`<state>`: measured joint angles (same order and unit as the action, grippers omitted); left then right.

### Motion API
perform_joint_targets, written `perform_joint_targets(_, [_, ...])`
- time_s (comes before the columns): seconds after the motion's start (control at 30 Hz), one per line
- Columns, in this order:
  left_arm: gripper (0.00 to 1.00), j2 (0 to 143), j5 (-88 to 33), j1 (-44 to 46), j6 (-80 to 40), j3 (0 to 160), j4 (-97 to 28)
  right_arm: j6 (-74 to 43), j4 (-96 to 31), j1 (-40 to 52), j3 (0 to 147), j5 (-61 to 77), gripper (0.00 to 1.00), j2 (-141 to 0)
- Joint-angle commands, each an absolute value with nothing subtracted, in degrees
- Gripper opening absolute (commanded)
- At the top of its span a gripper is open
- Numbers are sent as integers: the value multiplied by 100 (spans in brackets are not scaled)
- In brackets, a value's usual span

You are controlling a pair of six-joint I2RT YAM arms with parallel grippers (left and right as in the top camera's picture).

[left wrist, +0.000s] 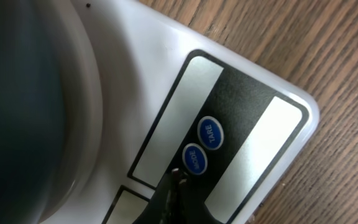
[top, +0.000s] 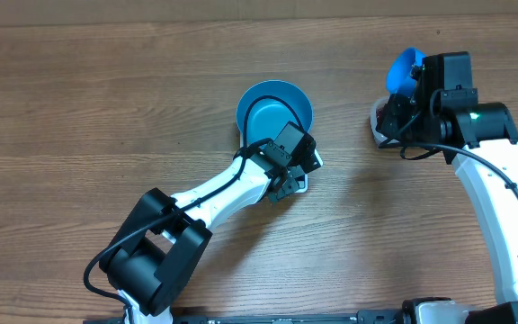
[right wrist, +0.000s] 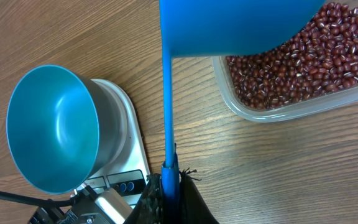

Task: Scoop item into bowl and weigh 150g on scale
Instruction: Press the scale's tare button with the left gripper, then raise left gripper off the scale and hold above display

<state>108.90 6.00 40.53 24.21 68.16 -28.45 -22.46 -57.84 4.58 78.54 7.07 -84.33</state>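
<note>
Lower centre, the left gripper, pinched closed, sits by the scale's MODE button, while the right gripper clamps the blue scoop above the beans at upper right.

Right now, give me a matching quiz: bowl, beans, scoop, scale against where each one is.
1 bowl
2 beans
3 scoop
4 scale

A in the clear tub
B held in the shut right pincer
C empty, on the scale
D under the bowl, shut left pincer tip by its MODE button

Pairs: 1-C, 2-A, 3-B, 4-D
</note>
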Motion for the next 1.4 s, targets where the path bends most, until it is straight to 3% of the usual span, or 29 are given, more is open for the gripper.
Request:
perform_joint_targets(0.0, [4, 10945, 749, 4042, 2486, 6764, -2821, -2241, -5732, 436, 8001, 648, 4, -8407])
perform_joint_targets(0.9, [4, 11485, 657, 4053, 2418, 6775, -2867, -2244, -5671, 436, 8001, 648, 4, -8407])
perform_joint_targets(1.37, [4, 9205, 224, 4053, 1798, 6818, -3487, -2241, -5693, 436, 8001, 650, 4, -8407])
